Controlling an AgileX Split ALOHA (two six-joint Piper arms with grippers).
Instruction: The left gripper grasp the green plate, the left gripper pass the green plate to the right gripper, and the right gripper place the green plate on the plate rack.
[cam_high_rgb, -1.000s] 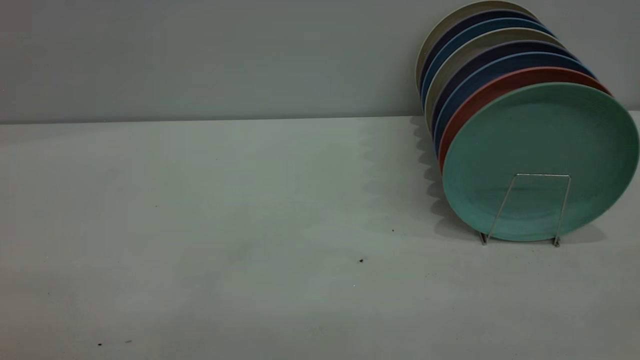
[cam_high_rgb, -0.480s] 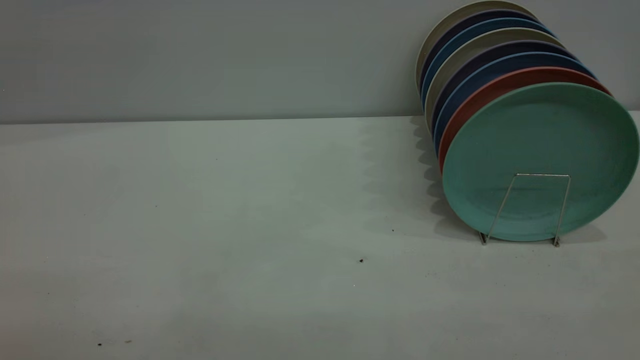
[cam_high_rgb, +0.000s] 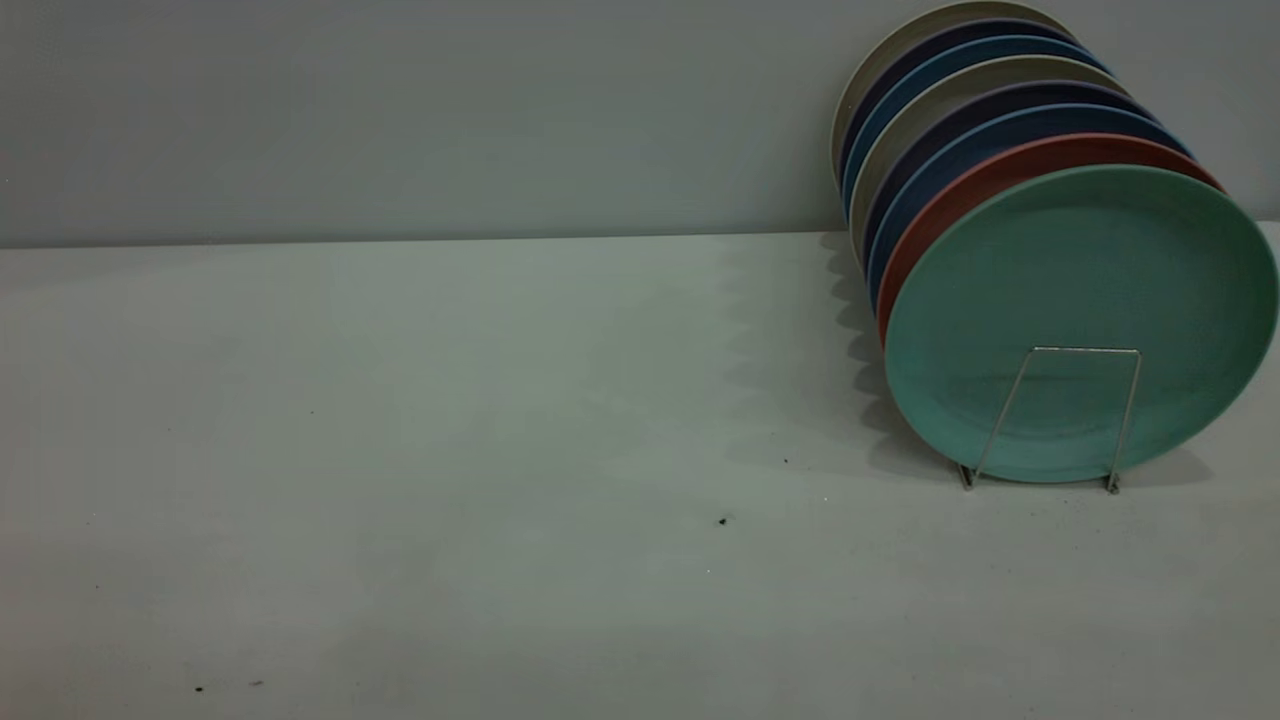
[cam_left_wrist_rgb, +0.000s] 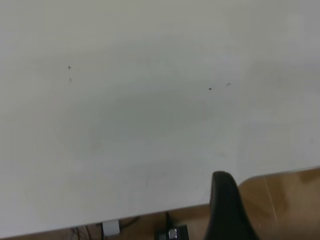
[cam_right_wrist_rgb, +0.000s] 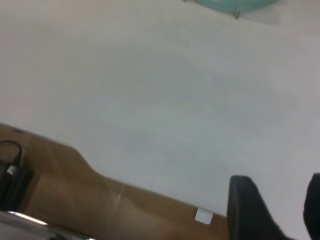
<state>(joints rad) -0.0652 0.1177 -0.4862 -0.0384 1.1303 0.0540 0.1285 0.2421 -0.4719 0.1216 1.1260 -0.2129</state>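
Pale surface (cam_high_rgb: 400, 450) carries the plate rack (cam_high_rgb: 1050, 420) at three o'clock, green plate (cam_high_rgb: 1080, 290) frontmost; right gripper (cam_right_wrist_rgb: 280, 210) parted, empty; left gripper (cam_left_wrist_rgb: 227, 207) state unclear.

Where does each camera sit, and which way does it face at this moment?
Exterior: outside the rig, angled down, facing the table and the plate rack, with the green plate frontmost; no arm shows.
Left wrist: above the table's edge, looking down; part of the left gripper shows.
Right wrist: above the table's edge, looking down; the right gripper shows, jaws apart.
Shared: exterior and right wrist both catch the green plate's lower rim.
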